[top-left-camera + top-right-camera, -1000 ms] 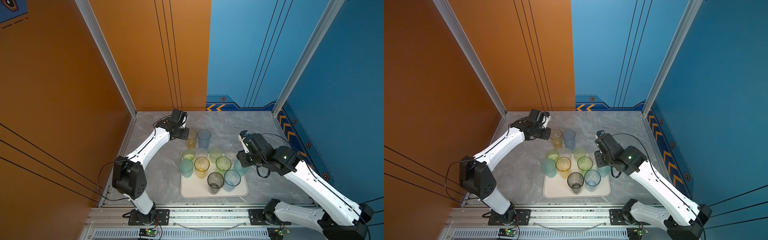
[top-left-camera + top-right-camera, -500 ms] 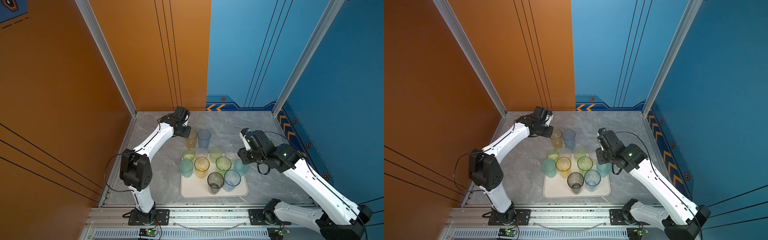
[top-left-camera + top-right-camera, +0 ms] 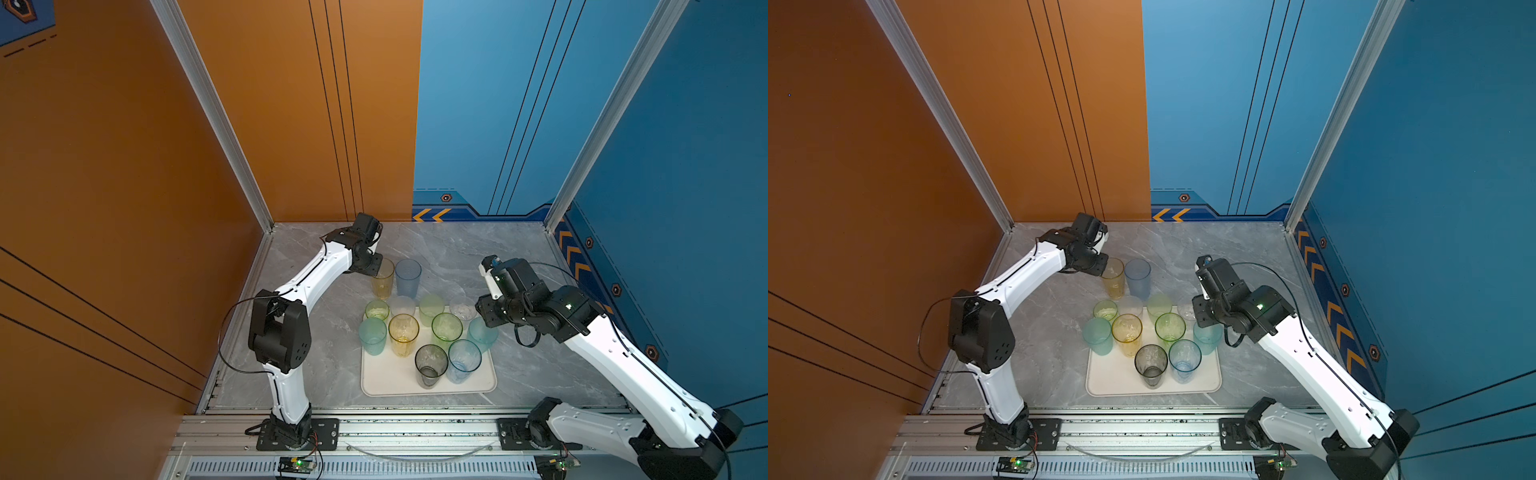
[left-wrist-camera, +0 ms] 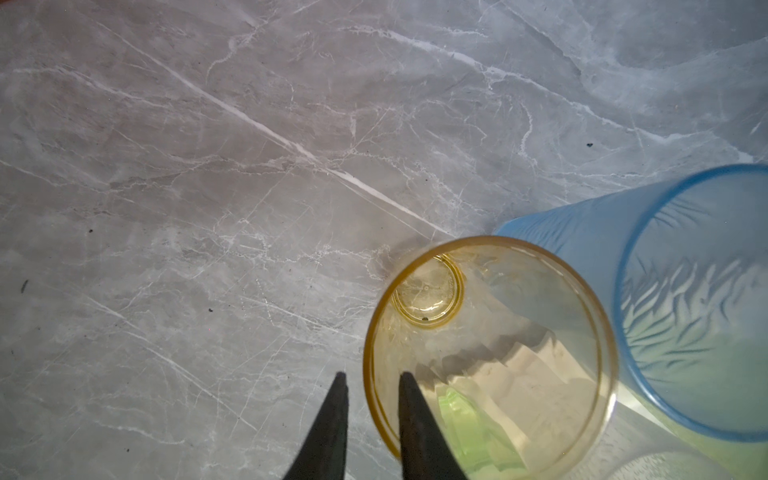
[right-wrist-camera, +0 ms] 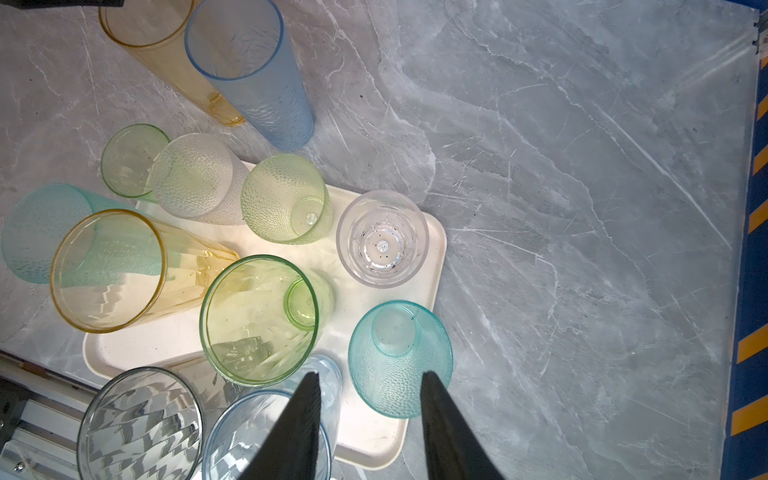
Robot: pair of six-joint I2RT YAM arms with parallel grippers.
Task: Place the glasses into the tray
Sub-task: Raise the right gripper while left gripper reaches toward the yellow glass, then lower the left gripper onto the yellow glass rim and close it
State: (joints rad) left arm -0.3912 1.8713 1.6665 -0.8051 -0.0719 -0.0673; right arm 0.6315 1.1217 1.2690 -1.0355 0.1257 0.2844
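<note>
Tray (image 3: 390, 384) sat near the front of the bench (image 3: 457, 249), crowded with most of the glasses (image 3: 446, 327). Two tall ones, the yellow glass (image 3: 383, 279) and the blue glass (image 3: 408, 277), stood side by side just behind it, off the tray. Left hand (image 4: 372, 376) was at the yellow glass, fingers a narrow gap apart and straddling its rim, one inside, one outside. Couldn't tell if they were biting. Right hand (image 5: 370, 374) hovered spread above the teal glass (image 5: 399, 357) by the tray's edge, holding nothing. My read: yellow pickup is the step. Clamp the wall firmly and lift straight up so the blue neighbour doesn't tip. Set down in the tray's bare front strip.
</note>
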